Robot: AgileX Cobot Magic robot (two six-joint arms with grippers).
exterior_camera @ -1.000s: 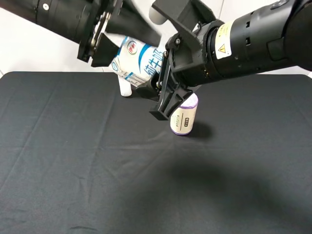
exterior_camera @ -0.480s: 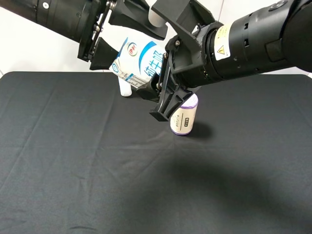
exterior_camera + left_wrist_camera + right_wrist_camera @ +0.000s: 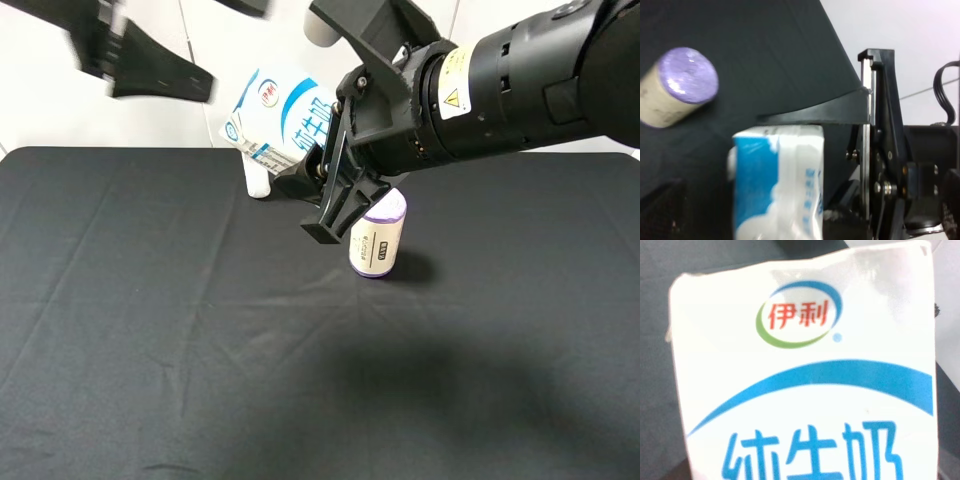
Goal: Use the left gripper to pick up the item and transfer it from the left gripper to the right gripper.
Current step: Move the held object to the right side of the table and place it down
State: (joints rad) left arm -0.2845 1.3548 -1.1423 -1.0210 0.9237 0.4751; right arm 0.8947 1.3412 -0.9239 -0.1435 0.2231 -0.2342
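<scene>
Transfer looks done: right gripper (image 3: 322, 182) clamps the carton (image 3: 280, 118), left gripper (image 3: 225, 50) splayed wide, well apart from carton; next needs only a steady hold.

Matt black cloth (image 3: 150, 350) — faintly creased, glossy printed carton (image 3: 275, 115), smooth black plastic arm (image 3: 520, 80)

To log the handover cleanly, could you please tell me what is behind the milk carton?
A white bottle stands on the black table behind the milk carton; only its base shows, the carton covering the rest.
</scene>
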